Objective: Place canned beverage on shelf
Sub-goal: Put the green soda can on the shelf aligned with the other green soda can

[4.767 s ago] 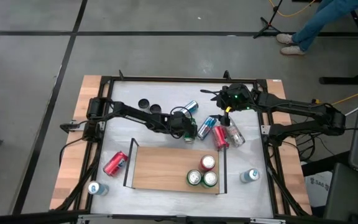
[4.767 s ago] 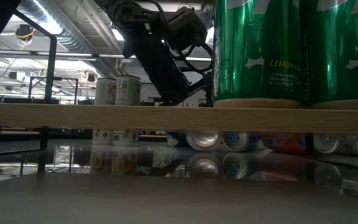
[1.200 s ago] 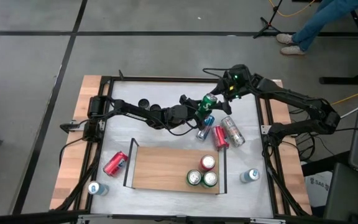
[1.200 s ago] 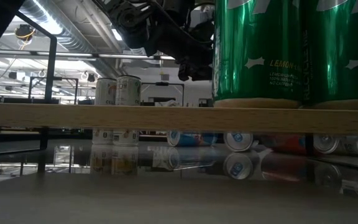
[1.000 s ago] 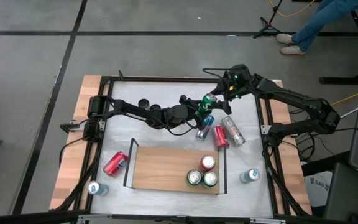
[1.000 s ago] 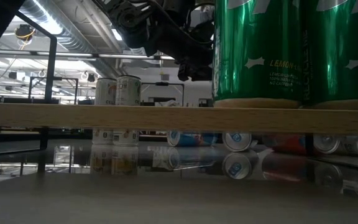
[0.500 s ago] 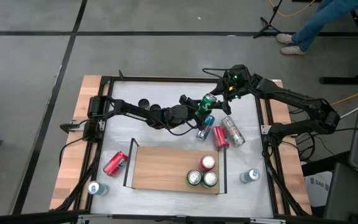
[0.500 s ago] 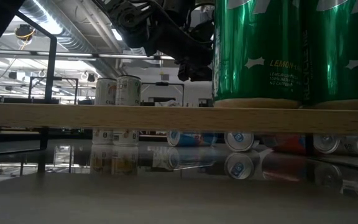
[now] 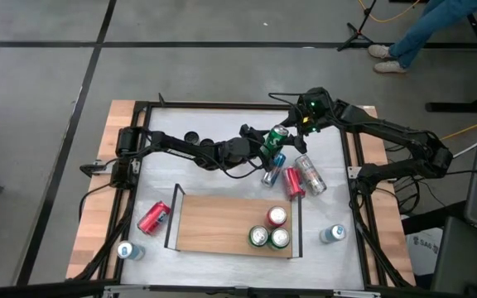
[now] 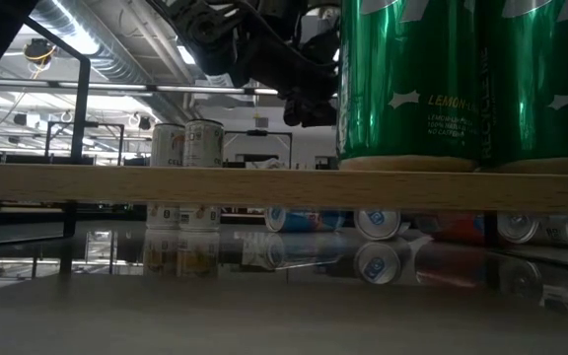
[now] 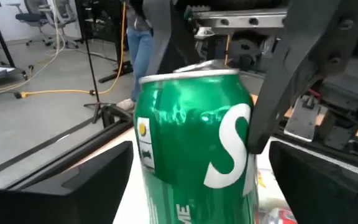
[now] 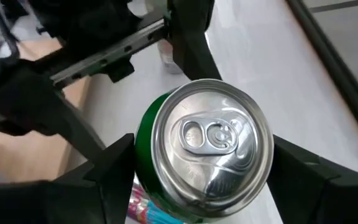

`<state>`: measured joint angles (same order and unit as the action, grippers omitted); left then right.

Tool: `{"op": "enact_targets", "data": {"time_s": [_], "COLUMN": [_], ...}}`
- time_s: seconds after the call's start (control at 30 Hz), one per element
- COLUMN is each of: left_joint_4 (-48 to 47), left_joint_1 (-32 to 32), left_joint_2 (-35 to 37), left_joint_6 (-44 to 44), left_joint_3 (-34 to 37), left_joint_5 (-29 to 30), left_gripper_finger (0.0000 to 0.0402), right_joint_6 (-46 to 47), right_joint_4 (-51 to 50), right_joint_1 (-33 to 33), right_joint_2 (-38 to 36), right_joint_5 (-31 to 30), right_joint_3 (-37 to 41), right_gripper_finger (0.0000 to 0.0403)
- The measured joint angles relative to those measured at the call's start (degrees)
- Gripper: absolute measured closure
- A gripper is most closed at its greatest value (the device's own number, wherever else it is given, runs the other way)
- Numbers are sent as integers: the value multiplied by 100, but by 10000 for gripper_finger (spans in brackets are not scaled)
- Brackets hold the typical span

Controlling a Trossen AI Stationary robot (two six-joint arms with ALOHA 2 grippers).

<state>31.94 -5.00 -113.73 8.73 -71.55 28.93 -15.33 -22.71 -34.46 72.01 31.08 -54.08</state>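
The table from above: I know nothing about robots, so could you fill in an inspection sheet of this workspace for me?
Surface: white tabletop, wood strips along both sides.
Job's things: wooden shelf holds three upright cans at its right end; a green can is in mid-air above the table's far side.
Clutter: three cans lying flat beyond the shelf, a red can lying left of it, two upright cans at the near corners.
End effectors: right end effector grips the green can; left end effector stands open around it.
Cables: yellow cable on the floor.
Surroundings: a person's legs, grey floor.
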Motion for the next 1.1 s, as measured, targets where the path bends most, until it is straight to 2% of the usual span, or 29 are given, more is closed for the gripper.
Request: {"op": "enact_targets", "data": {"time_s": [0.17,0.6,0.9,1.1], "left_joint_4": [-51,-788,-1344,-2134], "left_joint_1": [-74,-204,-251,-235], "left_joint_2": [23,328,799,1278], "left_joint_6": [7,9,7,122], "left_joint_3": [0,4,9,9], "left_joint_5": [1,0,4,-2], "left_gripper_finger": [12,11,11,11], "right_joint_6": [-1,-18,-14,-4], "right_joint_4": [10,-152,-74,223], "right_joint_1": [0,-6,137,760], "right_joint_2": [0,-6,-13,132], "right_joint_5": [-472,-2103,-1919,-1856], "right_joint_3": [0,-2,53,63], "right_gripper_finger": [122,118,118,114]}}
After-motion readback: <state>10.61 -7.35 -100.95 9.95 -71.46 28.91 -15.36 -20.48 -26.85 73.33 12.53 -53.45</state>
